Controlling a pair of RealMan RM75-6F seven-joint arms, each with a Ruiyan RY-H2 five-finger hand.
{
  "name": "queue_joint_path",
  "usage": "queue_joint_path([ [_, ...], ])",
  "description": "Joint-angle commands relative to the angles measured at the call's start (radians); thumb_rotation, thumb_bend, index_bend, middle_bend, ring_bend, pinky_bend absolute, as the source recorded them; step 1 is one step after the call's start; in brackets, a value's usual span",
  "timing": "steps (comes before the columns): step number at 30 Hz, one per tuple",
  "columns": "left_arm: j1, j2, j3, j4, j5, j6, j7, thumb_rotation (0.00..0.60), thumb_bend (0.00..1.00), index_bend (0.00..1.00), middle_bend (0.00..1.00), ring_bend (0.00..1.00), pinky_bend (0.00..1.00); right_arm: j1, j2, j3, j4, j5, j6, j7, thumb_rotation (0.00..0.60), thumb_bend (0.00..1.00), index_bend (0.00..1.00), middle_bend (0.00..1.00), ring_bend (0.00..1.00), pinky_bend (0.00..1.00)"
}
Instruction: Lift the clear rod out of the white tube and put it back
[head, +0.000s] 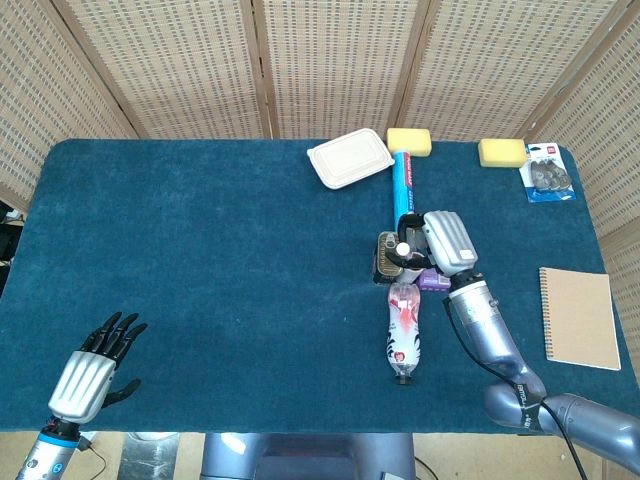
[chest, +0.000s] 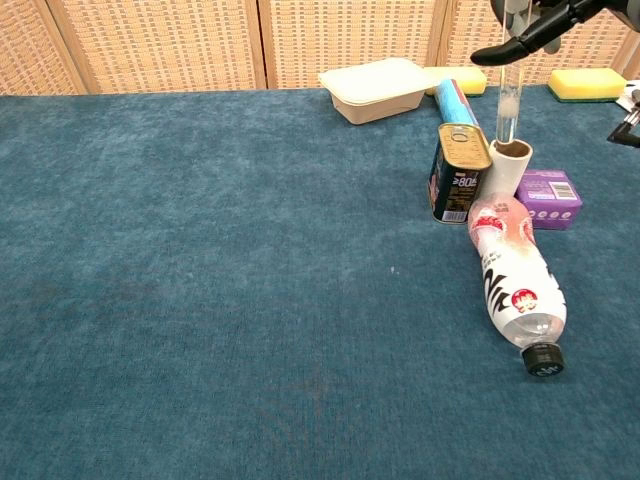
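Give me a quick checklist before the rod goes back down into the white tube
1. Right hand holds the clear rod: ok.
2. Rod tip clear of the white tube rim: not yet, still inside it.
3. Rod upright: ok.
4. Tip centred in the opening: cannot tell, looks slightly left in the chest view.
5. Tube standing, wedged by the tin can and bottle: ok.
6. Left hand away, empty: ok.

The clear slender plastic rod (chest: 506, 104) hangs upright, its rounded lower tip still inside the open mouth of the short white cylindrical tube (chest: 510, 166), which stands upright on the blue tabletop (chest: 200, 280) toward the right edge.
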Motion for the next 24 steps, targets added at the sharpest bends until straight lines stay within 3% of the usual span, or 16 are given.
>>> queue_joint_path([
  [1,0.001,0.003,-0.001,-0.002,-0.001,0.003,-0.006,0.6,0.16,0.1,0.1,0.03,0.21,0.003,0.018,0.012,-0.037,0.014,-0.002,-0.01,0.6,0.26,0.74,0.78,0.76,0.73],
  [12,0.001,0.005,0.001,0.006,0.001,0.006,-0.024,0.6,0.16,0.1,0.1,0.03,0.21,0.011,0.055,0.041,-0.112,0.07,-0.01,-0.037,0.6,0.26,0.77,0.81,0.79,0.75],
  [24,-0.003,-0.001,0.003,0.018,0.006,0.003,-0.039,0.6,0.16,0.1,0.1,0.03,0.21,0.001,0.095,0.031,-0.186,0.075,0.012,-0.088,0.6,0.27,0.81,0.86,0.84,0.77],
])
